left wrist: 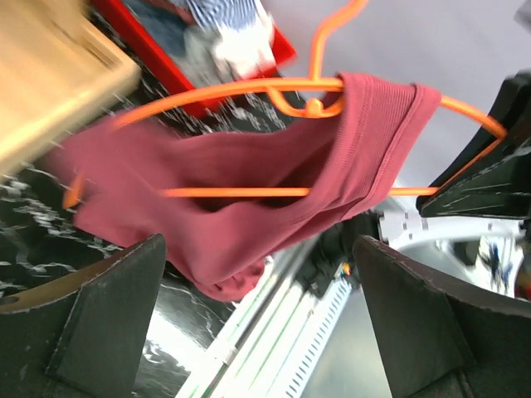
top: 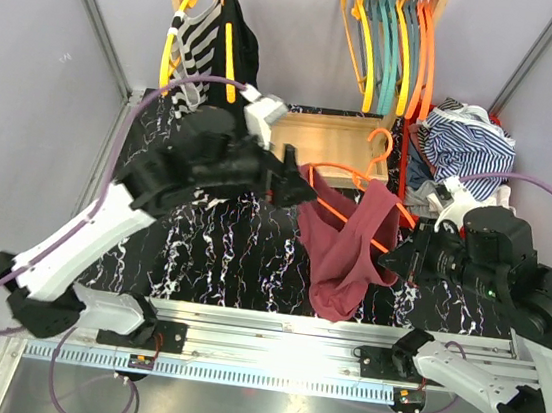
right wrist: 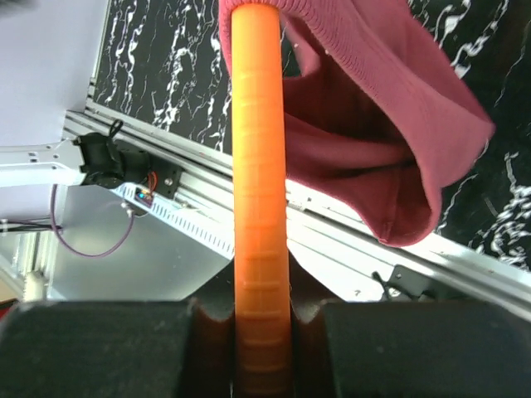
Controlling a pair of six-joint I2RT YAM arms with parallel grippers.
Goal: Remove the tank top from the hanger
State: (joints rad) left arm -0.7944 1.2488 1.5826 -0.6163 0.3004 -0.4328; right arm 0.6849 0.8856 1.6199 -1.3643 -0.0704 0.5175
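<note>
The black marbled table (top: 199, 258) fills the middle of the top view. A rail of coloured hangers (top: 392, 39) stands at its far edge, with a striped garment (top: 196, 51) hung at the left of that rail. A heap of clothes (top: 465, 144) lies at the far right.

The maroon tank top (top: 346, 250) hangs above the table's near centre, between the two arms, draped on an orange hanger (right wrist: 259, 166). In the left wrist view one strap loops over one shoulder of the hanger, while the rest sags across the lower bar and below it.

The right gripper (top: 397, 262) is clamped on the hanger's nearest end; its wrist view shows the orange bar pinched between the jaws. The left gripper (top: 296, 187) stands with its jaws spread wide, just beside the tank top's left edge. It holds nothing, and whether it touches the cloth I cannot tell.
</note>
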